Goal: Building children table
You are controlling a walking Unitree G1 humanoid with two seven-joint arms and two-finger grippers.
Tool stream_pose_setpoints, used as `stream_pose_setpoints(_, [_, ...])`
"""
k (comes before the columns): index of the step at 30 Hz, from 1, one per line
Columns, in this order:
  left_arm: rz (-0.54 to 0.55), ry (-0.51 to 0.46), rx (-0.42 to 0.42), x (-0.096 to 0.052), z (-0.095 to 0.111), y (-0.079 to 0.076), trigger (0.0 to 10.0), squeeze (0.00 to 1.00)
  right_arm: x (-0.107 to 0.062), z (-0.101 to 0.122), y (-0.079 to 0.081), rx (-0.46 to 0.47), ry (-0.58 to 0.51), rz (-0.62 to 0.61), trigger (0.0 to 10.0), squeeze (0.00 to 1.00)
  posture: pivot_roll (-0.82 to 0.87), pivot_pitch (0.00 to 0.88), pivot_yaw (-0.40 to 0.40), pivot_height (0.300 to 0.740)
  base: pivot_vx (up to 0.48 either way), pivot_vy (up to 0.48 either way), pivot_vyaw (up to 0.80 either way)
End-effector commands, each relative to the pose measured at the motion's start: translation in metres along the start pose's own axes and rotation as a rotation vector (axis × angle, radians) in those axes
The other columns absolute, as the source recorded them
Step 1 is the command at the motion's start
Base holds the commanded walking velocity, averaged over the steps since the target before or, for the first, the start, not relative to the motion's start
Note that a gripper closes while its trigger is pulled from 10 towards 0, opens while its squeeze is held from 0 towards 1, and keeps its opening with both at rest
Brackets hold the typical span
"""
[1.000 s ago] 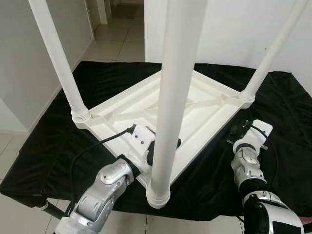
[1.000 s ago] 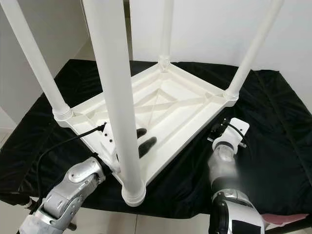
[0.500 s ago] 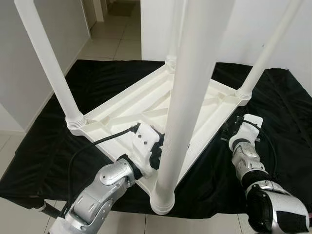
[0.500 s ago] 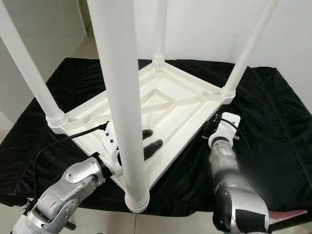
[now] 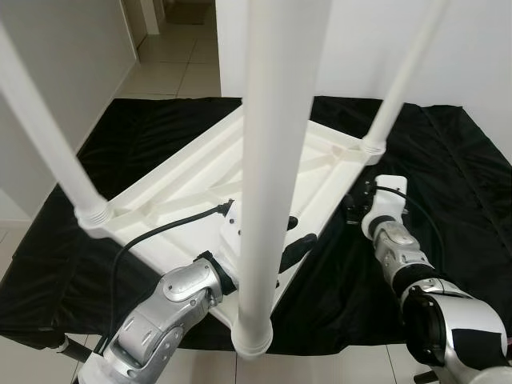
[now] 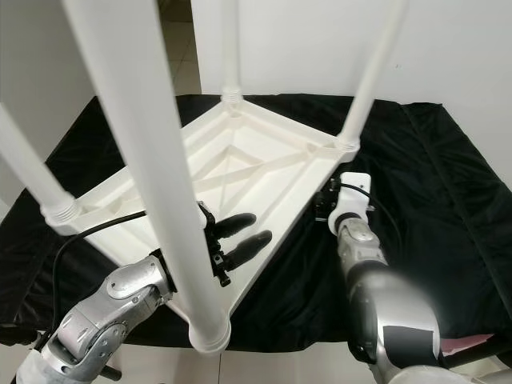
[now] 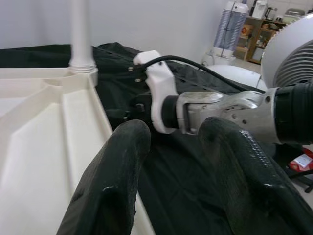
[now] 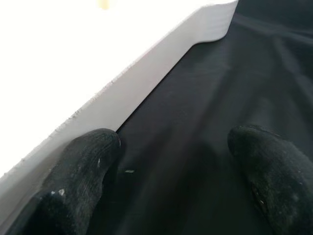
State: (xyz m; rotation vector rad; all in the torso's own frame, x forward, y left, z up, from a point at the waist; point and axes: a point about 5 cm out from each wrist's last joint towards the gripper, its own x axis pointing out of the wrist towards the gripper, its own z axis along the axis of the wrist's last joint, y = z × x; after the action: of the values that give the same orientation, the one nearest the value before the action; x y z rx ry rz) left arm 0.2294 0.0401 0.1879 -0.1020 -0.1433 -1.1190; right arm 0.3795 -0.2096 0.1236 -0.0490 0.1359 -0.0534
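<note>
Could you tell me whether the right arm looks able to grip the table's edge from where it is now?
Probably yes: the right end effector is open beside the table edge, over the black cloth, with nothing between them.

Table legs (image 5: 276, 144) (all four) cut off at top edge.

A white plastic children's table (image 6: 240, 172) lies upside down, its ribbed underside facing up, on a black cloth (image 6: 432, 184) across the middle of the frame. Four round white legs (image 6: 144, 160) stand upright from its corners, the nearest one running from the top edge to the lower centre.
</note>
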Motion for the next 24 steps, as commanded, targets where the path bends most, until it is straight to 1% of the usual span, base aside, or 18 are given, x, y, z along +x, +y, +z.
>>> stream_pose_setpoints(1, [-0.149, 0.0, 0.005, 0.001, 0.002, -0.011, 10.0, 0.0, 0.002, 0.004, 0.017, -0.021, -0.02, 0.076, 10.0, 0.0, -0.04, 0.081, 0.034, 0.74, 0.0, 0.0, 0.0])
stream_pose_setpoints(2, [-0.142, 0.002, 0.011, 0.001, 0.002, -0.011, 10.0, 0.0, 0.002, 0.006, 0.016, 0.003, -0.038, 0.074, 10.0, 0.0, -0.03, 0.085, 0.039, 0.74, 0.0, 0.0, 0.0])
stream_pose_setpoints(5, [-0.122, 0.015, 0.027, 0.001, 0.001, -0.008, 10.0, 0.0, 0.0, 0.006, 0.012, 0.027, -0.069, 0.061, 10.0, 0.0, -0.03, 0.086, 0.04, 0.74, 0.0, 0.0, 0.0])
stream_pose_setpoints(6, [-0.105, 0.027, 0.042, 0.001, -0.001, -0.006, 10.0, 0.0, -0.002, 0.006, 0.007, 0.04, -0.099, 0.037, 10.0, 0.0, -0.03, 0.088, 0.044, 0.74, 0.0, 0.0, 0.0])
stream_pose_setpoints(7, [-0.105, 0.027, 0.042, 0.001, -0.001, -0.006, 10.0, 0.0, -0.002, 0.006, 0.007, 0.04, -0.099, 0.037, 10.0, 0.0, -0.03, 0.088, 0.044, 0.74, 0.0, 0.0, 0.0])
stream_pose_setpoints(8, [-0.075, 0.037, 0.061, 0.0, -0.002, -0.001, 10.0, 0.0, -0.004, 0.007, 0.002, 0.048, -0.139, 0.006, 10.0, 0.0, -0.04, 0.09, 0.051, 0.74, 0.0, 0.0, 0.0])
stream_pose_setpoints(9, [-0.075, 0.037, 0.061, 0.0, -0.002, -0.001, 10.0, 0.0, -0.004, 0.007, 0.002, 0.048, -0.139, 0.006, 10.0, 0.0, -0.04, 0.09, 0.051, 0.74, 0.0, 0.0, 0.0])
stream_pose_setpoints(10, [-0.047, 0.038, 0.08, -0.001, -0.002, 0.004, 10.0, 0.0, -0.007, 0.008, -0.003, 0.059, -0.176, -0.024, 10.0, 0.0, -0.04, 0.091, 0.053, 0.74, 0.0, 0.0, 0.0])
stream_pose_setpoints(12, [-0.047, 0.038, 0.08, -0.001, -0.002, 0.004, 10.0, 0.0, -0.007, 0.008, -0.003, 0.059, -0.176, -0.024, 10.0, 0.0, -0.04, 0.091, 0.053, 0.74, 0.0, 0.0, 0.0])
stream_pose_setpoints(13, [-0.024, 0.04, 0.102, -0.003, -0.001, 0.01, 10.0, 0.0, -0.011, 0.008, -0.007, 0.064, -0.217, -0.056, 10.0, 0.0, -0.04, 0.095, 0.061, 0.74, 0.0, 0.0, 0.0])
stream_pose_setpoints(15, [-0.024, 0.04, 0.102, -0.003, -0.001, 0.01, 10.0, 0.0, -0.011, 0.008, -0.007, 0.064, -0.217, -0.056, 10.0, 0.0, -0.04, 0.095, 0.061, 0.74, 0.0, 0.0, 0.0])
stream_pose_setpoints(16, [-0.013, 0.044, 0.112, -0.006, -0.001, 0.015, 10.0, 0.0, -0.014, 0.007, -0.011, 0.055, -0.244, -0.08, 10.0, 0.0, -0.05, 0.092, 0.063, 0.74, 0.0, 0.0, 0.0])
stream_pose_setpoints(17, [-0.013, 0.044, 0.112, -0.006, -0.001, 0.015, 10.0, 0.0, -0.014, 0.007, -0.011, 0.055, -0.244, -0.08, 10.0, 0.0, -0.05, 0.092, 0.063, 0.74, 0.0, 0.0, 0.0])
stream_pose_setpoints(19, [0.003, 0.06, 0.11, -0.013, 0.0, 0.023, 10.0, 0.0, -0.023, 0.005, -0.017, 0.05, -0.29, -0.132, 10.0, 0.0, -0.05, 0.095, 0.067, 0.74, 0.0, 0.0, 0.0])
stream_pose_setpoints(20, [0.012, 0.075, 0.114, -0.023, 0.0, 0.031, 10.0, 0.0, -0.035, -0.001, -0.019, 0.06, -0.315, -0.141, 10.0, 0.0, -0.05, 0.097, 0.068, 0.74, 0.0, 0.0, 0.0])
stream_pose_setpoints(21, [0.012, 0.075, 0.114, -0.023, 0.0, 0.031, 10.0, 0.0, -0.035, -0.001, -0.019, 0.06, -0.315, -0.141, 10.0, 0.0, -0.05, 0.097, 0.068, 0.74, 0.0, 0.0, 0.0])
stream_pose_setpoints(22, [0.019, 0.087, 0.116, -0.031, 0.001, 0.037, 10.0, 0.0, -0.046, -0.004, -0.02, 0.073, -0.334, -0.144, 10.0, 0.0, -0.05, 0.097, 0.068, 0.74, 0.0, 0.0, 0.0])
stream_pose_setpoints(24, [0.016, 0.114, 0.133, -0.043, 0.001, 0.044, 10.0, 0.0, -0.064, -0.007, -0.019, 0.066, -0.364, -0.134, 10.0, 0.0, -0.05, 0.095, 0.072, 0.74, 0.0, 0.0, 0.0])
